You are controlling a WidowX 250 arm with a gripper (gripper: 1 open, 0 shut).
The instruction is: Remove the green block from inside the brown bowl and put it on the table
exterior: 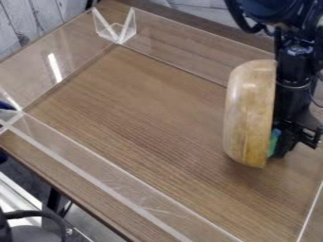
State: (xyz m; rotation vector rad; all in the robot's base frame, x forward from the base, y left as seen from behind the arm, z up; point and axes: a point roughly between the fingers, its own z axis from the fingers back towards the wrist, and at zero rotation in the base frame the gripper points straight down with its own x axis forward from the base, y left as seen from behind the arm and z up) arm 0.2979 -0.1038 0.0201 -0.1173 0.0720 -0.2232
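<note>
Tilted brown bowl (pixel 248 112) beside gripper (pixel 285 142), partly hiding green block (pixel 274 142)

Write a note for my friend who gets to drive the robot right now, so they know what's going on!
Hand: closed, down low at the right side of the picture, right next to the bowl.
Brown bowl: tipped up on its side, standing on its edge on the table.
Green block: only a sliver shows, between the bowl and the hand. I can't tell for sure if it's gripped.
Done: can't say the block is free of the bowl yet.
Left: get the block clear and set it on the table. Go gently, the bowl might topple.
</note>
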